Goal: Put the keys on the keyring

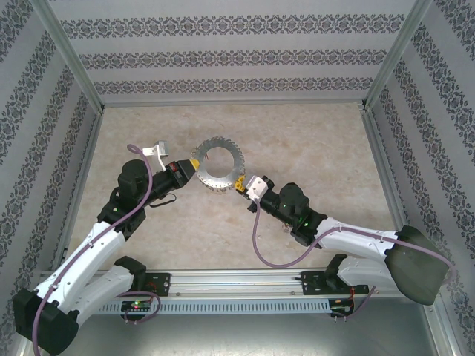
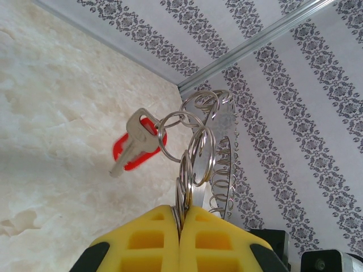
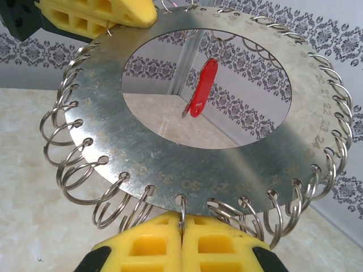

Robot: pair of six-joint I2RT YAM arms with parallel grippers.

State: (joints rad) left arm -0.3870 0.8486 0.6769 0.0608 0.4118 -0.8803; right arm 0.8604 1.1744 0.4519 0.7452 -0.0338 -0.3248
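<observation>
The keyring (image 1: pixel 217 166), a flat silvery disc fringed with wire loops, is held up between both arms above the table. My left gripper (image 1: pixel 194 167) is shut on loops at its left edge, and in the left wrist view the yellow fingers (image 2: pixel 153 238) pinch those loops (image 2: pixel 185 181). My right gripper (image 1: pixel 241 183) is shut on one loop (image 3: pixel 181 212) at the lower edge of the keyring (image 3: pixel 170 164). A small silver key with a red head (image 2: pixel 135 146) hangs from a loop on the far side. Through the disc's hole that key (image 3: pixel 203 88) is visible.
The beige marbled table (image 1: pixel 312 148) is bounded by patterned walls (image 1: pixel 223 59) and metal corner posts (image 1: pixel 386 67) on three sides. The left gripper's yellow fingers (image 3: pixel 96 14) sit at the keyring's top left in the right wrist view.
</observation>
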